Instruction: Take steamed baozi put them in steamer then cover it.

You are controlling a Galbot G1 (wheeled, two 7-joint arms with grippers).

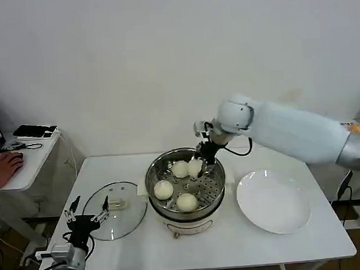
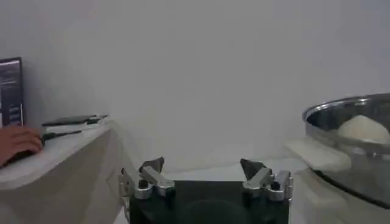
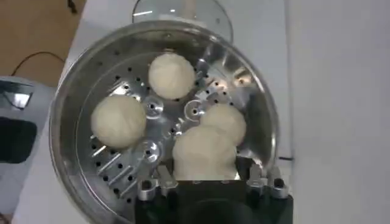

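The steamer (image 1: pixel 150 184) stands mid-table with its perforated tray showing. Three baozi lie loose in it: one at the front (image 1: pixel 187 202), one at the left (image 1: pixel 163 189), one at the back (image 1: pixel 179 168). My right gripper (image 1: pixel 199 163) reaches in over the back rim, shut on a fourth baozi (image 3: pixel 205 152) that sits low on the tray (image 3: pixel 122 161) against a neighbouring bun (image 3: pixel 226 120). The glass cover (image 1: pixel 125 221) lies flat on the table left of the steamer. My left gripper (image 1: pixel 87 215) hovers open at the cover's near-left edge, nothing between its fingers (image 2: pixel 152 167).
An empty white plate (image 1: pixel 273 201) lies right of the steamer. A side desk (image 1: pixel 28 159) at the far left holds a phone, and a person's hand (image 1: pixel 5 167) rests on it. In the left wrist view the steamer's wall (image 2: pixel 353 115) and cream handle (image 2: pixel 320 155) show beside the gripper.
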